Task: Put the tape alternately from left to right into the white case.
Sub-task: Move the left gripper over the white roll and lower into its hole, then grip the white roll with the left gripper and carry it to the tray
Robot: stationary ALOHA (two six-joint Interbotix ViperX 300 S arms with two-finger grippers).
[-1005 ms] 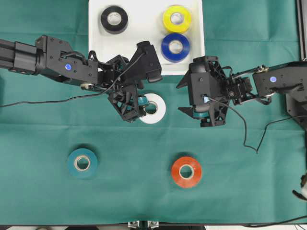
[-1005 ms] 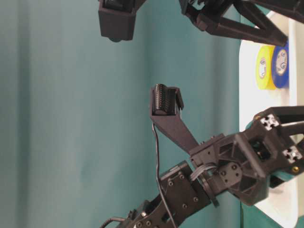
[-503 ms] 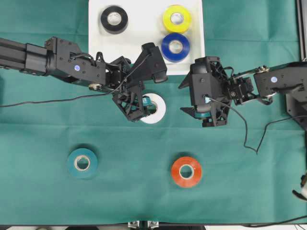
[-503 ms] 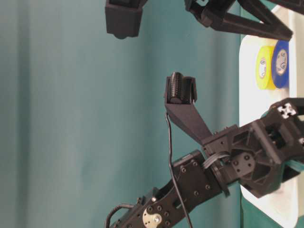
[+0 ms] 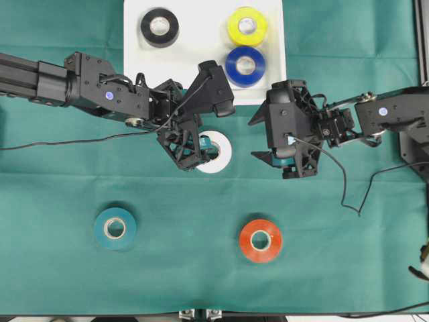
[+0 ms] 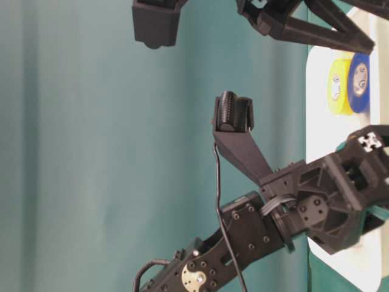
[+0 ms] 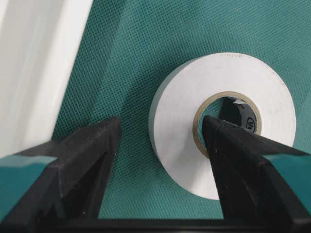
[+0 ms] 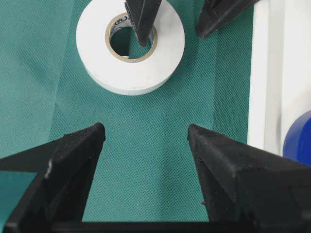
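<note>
The white case (image 5: 204, 67) sits at the top middle of the green cloth (image 5: 335, 268). Three rolls lie flat inside it: the black roll (image 5: 159, 27) at its left end, the yellow roll (image 5: 247, 25) at its right end, and the blue roll (image 5: 244, 66) just below the yellow one, touching or nearly touching it.

The white roll (image 7: 223, 124) lies flat on the cloth just below the case's lower rim. The left gripper (image 7: 160, 141) is down over it with its jaws spread wide — one finger (image 7: 243, 160) reaches into the roll's pale core, the other finger (image 7: 77, 165) stands on the cloth outside the roll, between it and the case rim. The roll's wall lies between the two, and a gap shows between the outer finger and the roll; the fingers do not yet press it.

The right gripper (image 8: 146, 141) hangs over bare cloth to the right of the white roll, near the case's lower right corner, its jaws wide apart and nothing between them.

Two rolls lie well apart lower on the cloth — the teal roll (image 5: 115, 228) at the left and the orange-red roll (image 5: 260, 240) toward the middle right.
</note>
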